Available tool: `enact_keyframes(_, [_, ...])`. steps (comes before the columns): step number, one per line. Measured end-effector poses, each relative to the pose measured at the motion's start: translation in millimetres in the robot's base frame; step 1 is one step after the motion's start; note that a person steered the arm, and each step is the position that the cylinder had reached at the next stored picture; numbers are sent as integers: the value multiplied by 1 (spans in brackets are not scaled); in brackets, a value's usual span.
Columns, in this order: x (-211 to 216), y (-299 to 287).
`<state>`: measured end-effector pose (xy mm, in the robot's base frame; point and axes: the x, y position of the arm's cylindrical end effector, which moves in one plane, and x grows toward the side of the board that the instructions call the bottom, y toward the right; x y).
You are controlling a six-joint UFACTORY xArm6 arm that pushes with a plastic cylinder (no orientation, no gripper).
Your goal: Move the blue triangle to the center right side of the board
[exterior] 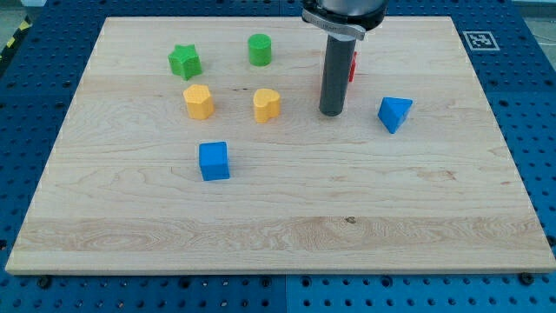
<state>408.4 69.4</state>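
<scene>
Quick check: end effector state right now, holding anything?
No jaws to open or close: my tip is a bare rod end holding nothing, apart from the blue triangle on its right and touching no block.

We count 7 blocks on the board (287, 217): 2 blue, a triangle (394, 113) and a cube (214, 161); 2 green, a star (184, 61) and a cylinder (260, 49); 2 yellow (198, 101) (267, 104); 1 red (352, 65), mostly hidden.

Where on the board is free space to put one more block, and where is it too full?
Free: the whole strip along the view's bottom below the blue cube, and the right side past the blue triangle. Crowded: upper left, with the green star, green cylinder, two yellow blocks, and around my tip.
</scene>
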Motion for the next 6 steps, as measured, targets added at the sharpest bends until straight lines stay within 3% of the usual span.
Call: enact_keyframes(6, [21,22])
